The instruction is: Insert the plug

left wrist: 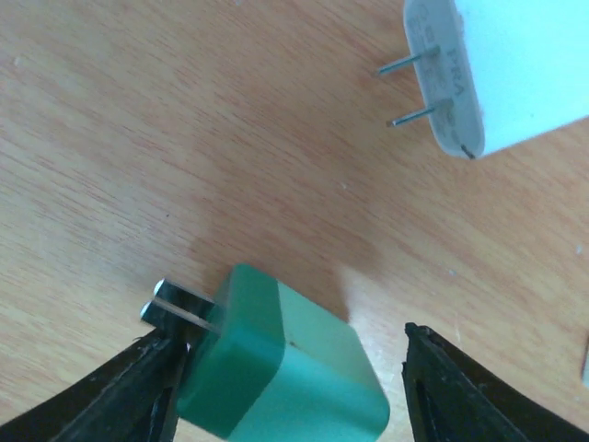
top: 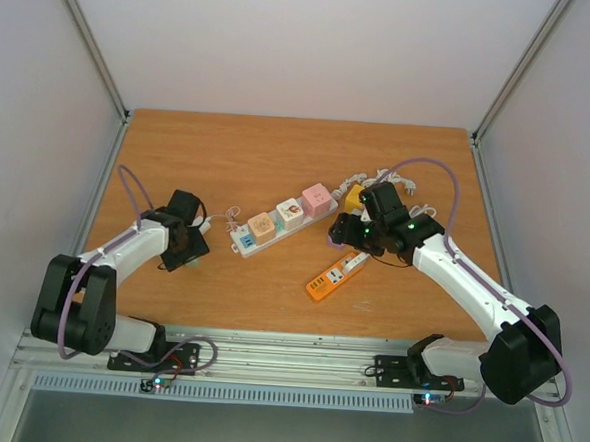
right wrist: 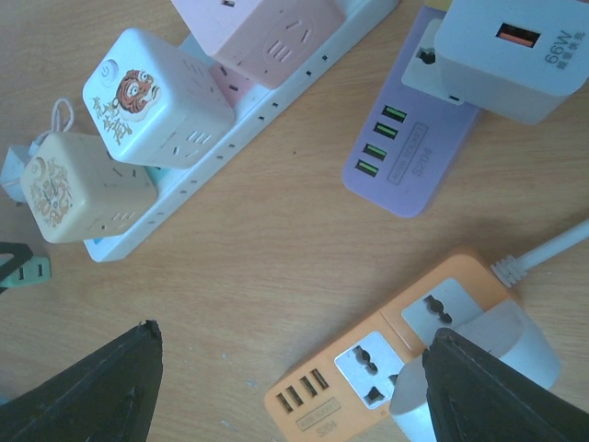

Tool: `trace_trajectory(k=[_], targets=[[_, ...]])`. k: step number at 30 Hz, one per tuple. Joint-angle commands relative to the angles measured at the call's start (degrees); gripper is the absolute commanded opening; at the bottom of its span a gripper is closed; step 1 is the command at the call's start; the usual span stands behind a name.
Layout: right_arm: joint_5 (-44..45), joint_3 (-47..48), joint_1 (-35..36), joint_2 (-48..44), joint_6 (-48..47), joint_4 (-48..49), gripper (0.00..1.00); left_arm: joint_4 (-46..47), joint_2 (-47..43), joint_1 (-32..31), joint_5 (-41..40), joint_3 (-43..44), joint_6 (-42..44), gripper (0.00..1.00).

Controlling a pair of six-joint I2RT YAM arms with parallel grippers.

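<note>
Left gripper (left wrist: 287, 336), fingers spread apart either side of green plug (left wrist: 285, 368) lying flat on table (left wrist: 138, 138); long axis slanting, prongs aimed at the wrist view's upper left. White adapter (left wrist: 497, 74) beyond, lettering unreadable. Right gripper (right wrist: 294, 331), likewise spread, above orange power strip (right wrist: 368, 368); grey charger (right wrist: 515, 55) marked "66W".

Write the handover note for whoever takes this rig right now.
The left gripper is open, straddling the green plug, which lies on the table, ungripped. The right gripper is open and empty, hovering by the orange power strip. The white power strip lies mid-table.
Done: nothing yet.
Left: close on the green plug, carry it to a free socket, push it in.
</note>
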Motion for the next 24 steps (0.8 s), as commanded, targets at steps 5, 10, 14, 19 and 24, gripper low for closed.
trace_trajectory(k=[5, 10, 14, 19, 24], targets=[[1.24, 2.72, 0.37, 1.47, -1.58, 0.66, 0.77, 3.49, 0.83, 0.19, -0.80, 0.32, 0.11, 0.47], [-1.31, 2.11, 0.36, 1.04, -3.22, 4.07, 0.76, 2.70, -3.45, 0.19, 1.58, -0.22, 0.82, 0.42], [-4.66, 1.01, 0.54, 0.79, -3.99, 9.83, 0.75, 1.95, -7.48, 0.24, 5.63, -0.49, 1.57, 0.34], [-9.13, 0.73, 2.59, 1.72, -4.87, 16.49, 0.74, -0.45, -13.31, 0.20, 11.85, -0.08, 1.09, 0.28], [-13.73, 0.75, 10.12, 3.30, -14.84, 25.38, 0.69, -2.89, -17.93, 0.22, 24.34, 3.10, -1.70, 0.30]])
